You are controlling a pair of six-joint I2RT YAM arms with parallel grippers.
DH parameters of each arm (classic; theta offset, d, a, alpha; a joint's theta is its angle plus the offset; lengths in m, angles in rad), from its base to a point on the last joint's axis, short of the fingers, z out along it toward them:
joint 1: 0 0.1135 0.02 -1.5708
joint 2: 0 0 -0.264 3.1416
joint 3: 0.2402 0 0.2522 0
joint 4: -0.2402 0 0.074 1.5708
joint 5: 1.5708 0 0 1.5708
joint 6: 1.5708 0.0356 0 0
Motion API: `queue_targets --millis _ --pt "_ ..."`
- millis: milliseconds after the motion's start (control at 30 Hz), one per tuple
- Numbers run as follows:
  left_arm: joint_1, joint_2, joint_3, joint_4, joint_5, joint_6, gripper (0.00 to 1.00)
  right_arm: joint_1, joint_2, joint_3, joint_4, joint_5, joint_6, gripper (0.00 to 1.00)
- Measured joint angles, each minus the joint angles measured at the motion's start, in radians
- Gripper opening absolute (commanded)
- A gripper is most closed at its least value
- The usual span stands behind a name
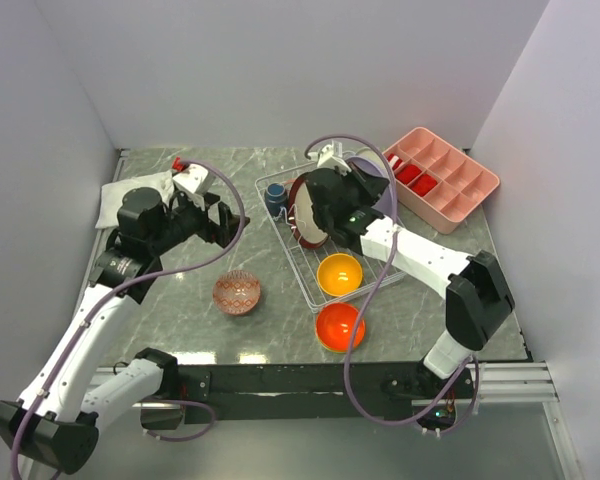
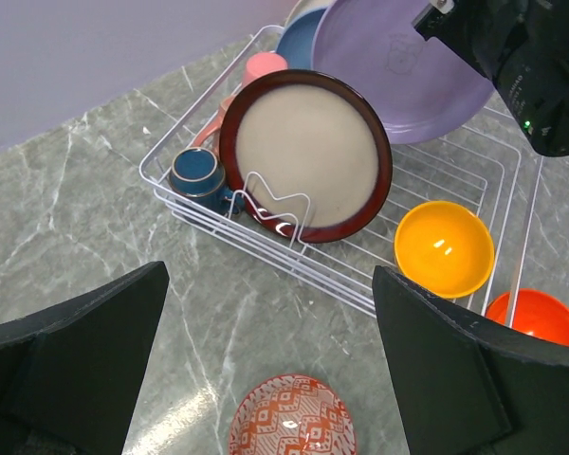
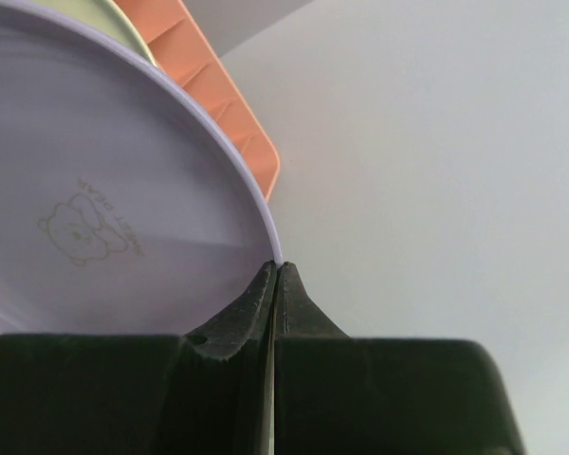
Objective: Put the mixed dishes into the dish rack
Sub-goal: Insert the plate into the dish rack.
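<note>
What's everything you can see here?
white wire dish rack: one, white, in the middle.
dark-red-rimmed round plate: one, cream centre, upright in rack.
lavender round plate: one, lavender, over rack's far end.
blue plate: one, blue, behind lavender plate.
navy cup: one, navy, rack's far-left corner.
pink cup: one, pink, in rack.
orange-yellow bowl: one, rack's near end.
red-orange bowl: one, before rack.
patterned pink bowl: one, left of rack.
pink plastic compartment tray: one, far right.
white folded cloth: one, far left.
left gripper: one, black, open, left of rack.
right gripper: one, black, shut on lavender plate.
</note>
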Motion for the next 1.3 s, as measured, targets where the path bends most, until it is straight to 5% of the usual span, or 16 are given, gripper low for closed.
queue_targets --millis 500,1167,1267,1300 --pt "0.000 0.014 0.011 0.029 0.008 -0.021 0.96 0.000 0.081 -0.007 0.184 0.049 -0.152 0.00" --pt "0.000 -0.047 0.002 0.050 0.008 -0.021 0.96 0.038 0.239 0.084 0.219 0.095 -0.206 0.00" --pt "0.000 -0.047 0.002 0.050 0.008 -0.022 0.96 0.061 0.277 0.124 0.215 0.079 -0.194 0.29" --pt "0.000 -0.047 0.002 0.050 0.008 -0.022 0.96 0.070 0.294 0.139 0.209 0.072 -0.190 0.72"
